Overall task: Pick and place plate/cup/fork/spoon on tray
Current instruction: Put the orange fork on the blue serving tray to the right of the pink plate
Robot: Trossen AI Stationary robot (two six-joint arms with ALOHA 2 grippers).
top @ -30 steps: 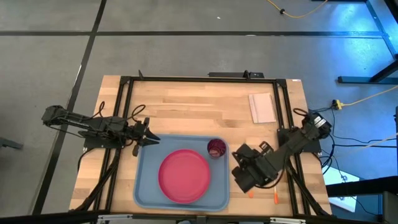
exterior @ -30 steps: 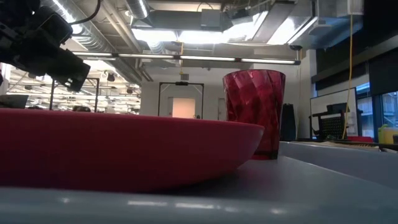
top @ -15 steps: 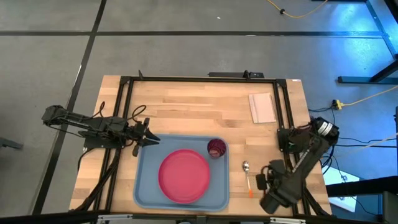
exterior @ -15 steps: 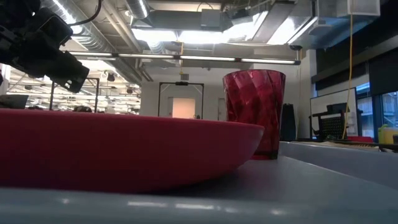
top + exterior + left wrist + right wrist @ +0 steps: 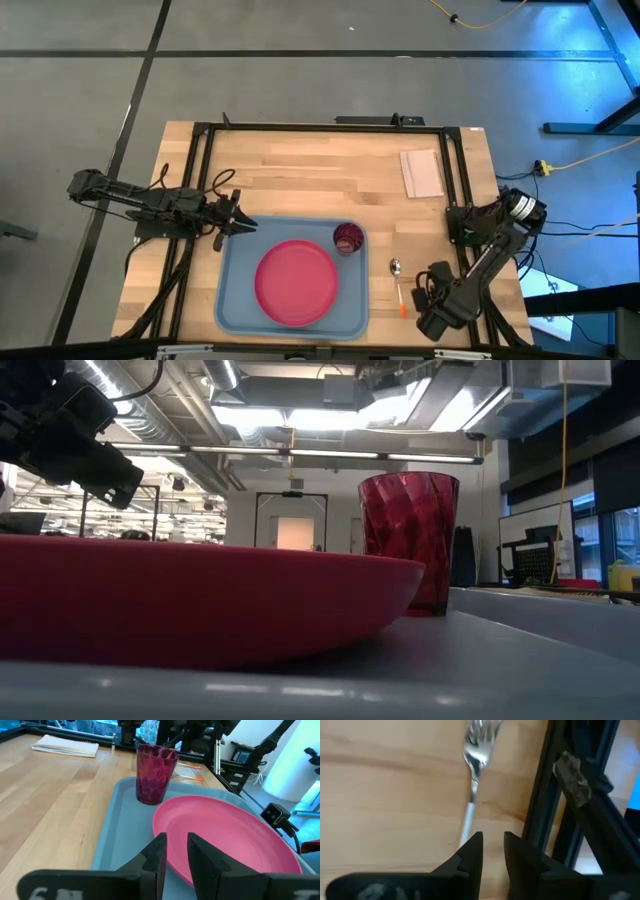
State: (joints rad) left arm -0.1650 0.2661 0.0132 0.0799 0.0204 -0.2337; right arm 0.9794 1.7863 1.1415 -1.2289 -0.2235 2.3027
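Observation:
The light blue tray lies at the table's near middle. On it rest the pink-red plate and, at its far right corner, the upright dark red cup. The spoon lies on the wood just right of the tray, bowl toward the far edge. My right gripper points steeply down near the table's near right corner. It hides the fork in the high view. In the right wrist view the fork lies flat on the wood ahead of the narrowly open fingers. My left gripper waits, narrowly open, at the tray's far left corner.
A pale rectangular sheet lies at the table's far right. A black frame rail runs close beside the fork, and the same black frame borders the table. Bare wood stretches beyond the tray toward the far edge.
My right gripper has swung from beside the tray's right rim toward the table's near right corner. It sank, tipped to point more steeply down and rolled. The spoon, covered before, now shows. Plate, cup and tray have stayed put.

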